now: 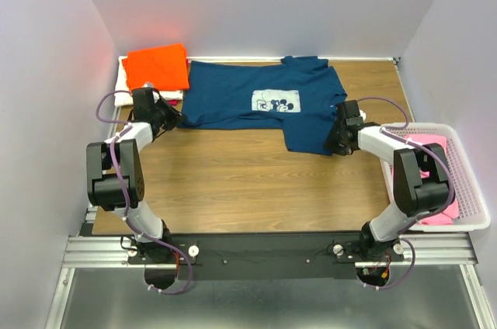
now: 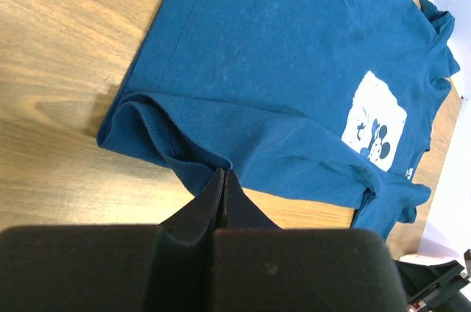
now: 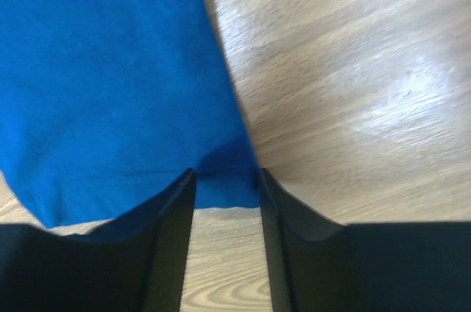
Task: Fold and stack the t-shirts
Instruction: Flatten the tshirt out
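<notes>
The navy blue t-shirt (image 1: 233, 96) lies spread flat across the back of the table, its white chest print (image 1: 276, 101) facing up. My left gripper (image 1: 168, 116) is at the shirt's near left corner. In the left wrist view it (image 2: 223, 173) is shut, with a puckered fold of the navy t-shirt's (image 2: 294, 47) hem pinched at its tips. My right gripper (image 1: 339, 140) is at the near right corner. There it (image 3: 224, 174) stands open, and the corner of the navy t-shirt (image 3: 110, 69) lies between its fingertips.
A folded orange t-shirt (image 1: 158, 66) rests on a cream-white one (image 1: 123, 93) at the back left. A white basket (image 1: 470, 189) at the right edge holds pink t-shirts (image 1: 429, 145). Grey walls close in the back and both sides. Bare wooden table (image 1: 248, 181) lies in front of the navy shirt.
</notes>
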